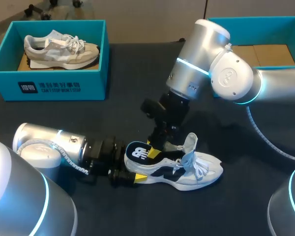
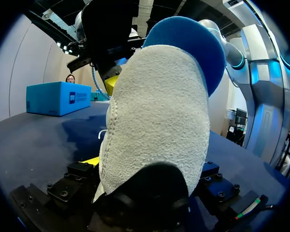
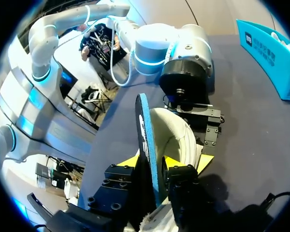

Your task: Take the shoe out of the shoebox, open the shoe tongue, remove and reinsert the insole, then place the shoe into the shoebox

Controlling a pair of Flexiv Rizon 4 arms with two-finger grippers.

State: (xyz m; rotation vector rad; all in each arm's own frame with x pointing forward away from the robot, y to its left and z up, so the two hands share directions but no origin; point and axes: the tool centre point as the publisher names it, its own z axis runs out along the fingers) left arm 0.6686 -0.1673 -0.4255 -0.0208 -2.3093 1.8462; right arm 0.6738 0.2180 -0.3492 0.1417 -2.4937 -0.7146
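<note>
A white and black shoe point(image 1: 187, 172) lies on its sole on the dark table, toe to the right. Its blue insole point(image 1: 139, 153) stands up out of the heel end. My right gripper point(image 1: 155, 143) comes down from above and is shut on the insole point(image 3: 146, 130), which shows edge-on between its fingers point(image 3: 154, 176). My left gripper point(image 1: 129, 175) lies low on the table behind the shoe and is shut on the heel point(image 2: 154, 121), one finger on each side. From the left gripper point(image 2: 145, 186), the insole point(image 2: 193, 43) rises above the heel.
A teal shoebox point(image 1: 49, 86) at the back left holds a beige shoe point(image 1: 59, 48). A second teal box point(image 1: 265, 23) at the back right shows only a cardboard floor, and my right arm point(image 1: 226, 73) passes in front of it.
</note>
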